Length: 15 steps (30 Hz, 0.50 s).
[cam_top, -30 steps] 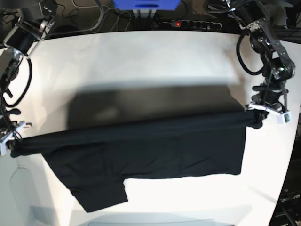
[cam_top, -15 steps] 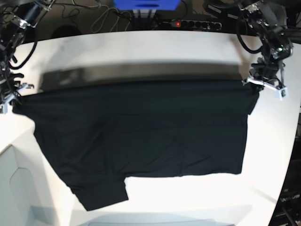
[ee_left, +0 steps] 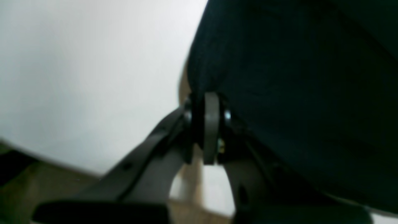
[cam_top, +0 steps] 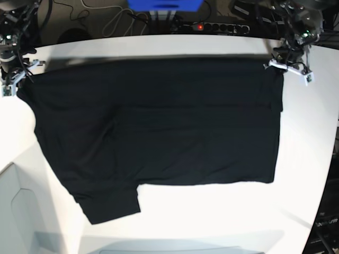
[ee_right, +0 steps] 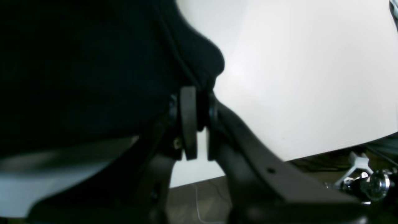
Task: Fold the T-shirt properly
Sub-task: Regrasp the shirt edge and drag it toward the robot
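Across the white table (cam_top: pixel 212 222) we see the T-shirt (cam_top: pixel 159 127) spread wide, its far edge stretched in a nearly straight line between the two grippers. From the shirt's middle in the base view, the left gripper (cam_top: pixel 286 62) sits at about 2 o'clock and the right gripper (cam_top: pixel 15 82) at about 10 o'clock, each at a far corner of the cloth.

In the left wrist view we find the left gripper (ee_left: pixel 206 102) pinched narrow on a bunched fold of T-shirt (ee_left: pixel 295 87), with the cloth rising toward 1 o'clock. In the right wrist view the right gripper (ee_right: pixel 194 102) is likewise clamped on the T-shirt (ee_right: pixel 93 68), which spreads toward 10 o'clock. One sleeve (cam_top: pixel 108 203) lies flat at 7 o'clock.
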### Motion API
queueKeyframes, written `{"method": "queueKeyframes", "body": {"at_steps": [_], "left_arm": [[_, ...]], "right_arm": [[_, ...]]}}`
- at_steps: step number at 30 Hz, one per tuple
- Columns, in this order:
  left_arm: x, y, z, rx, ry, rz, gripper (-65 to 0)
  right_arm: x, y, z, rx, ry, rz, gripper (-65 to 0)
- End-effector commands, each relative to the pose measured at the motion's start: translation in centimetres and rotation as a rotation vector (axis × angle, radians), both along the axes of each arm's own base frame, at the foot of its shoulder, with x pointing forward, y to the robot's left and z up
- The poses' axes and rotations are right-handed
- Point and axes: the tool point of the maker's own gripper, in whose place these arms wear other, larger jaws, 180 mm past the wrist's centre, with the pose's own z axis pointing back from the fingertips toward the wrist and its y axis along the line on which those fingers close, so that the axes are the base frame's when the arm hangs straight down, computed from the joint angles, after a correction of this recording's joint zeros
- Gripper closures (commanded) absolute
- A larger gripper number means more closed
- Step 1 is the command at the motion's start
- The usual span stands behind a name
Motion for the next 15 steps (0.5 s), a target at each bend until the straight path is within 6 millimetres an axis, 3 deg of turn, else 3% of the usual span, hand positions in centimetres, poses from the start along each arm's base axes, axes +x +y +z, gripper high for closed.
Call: {"method": "queueKeyframes", "body": {"at_steps": [1, 15], "left_arm": [[0.0, 0.7, 0.8, 0.033, -0.016, -0.003, 0.0], [-2.7, 2.0, 0.5, 0.054, 0.043, 0.025, 0.0]], "right_arm": [[0.0, -0.4, 0.8, -0.021, -0.022, -0.002, 0.0], [-3.9, -0.9, -0.6, -0.027, 0.078, -0.022, 0.0]]}}
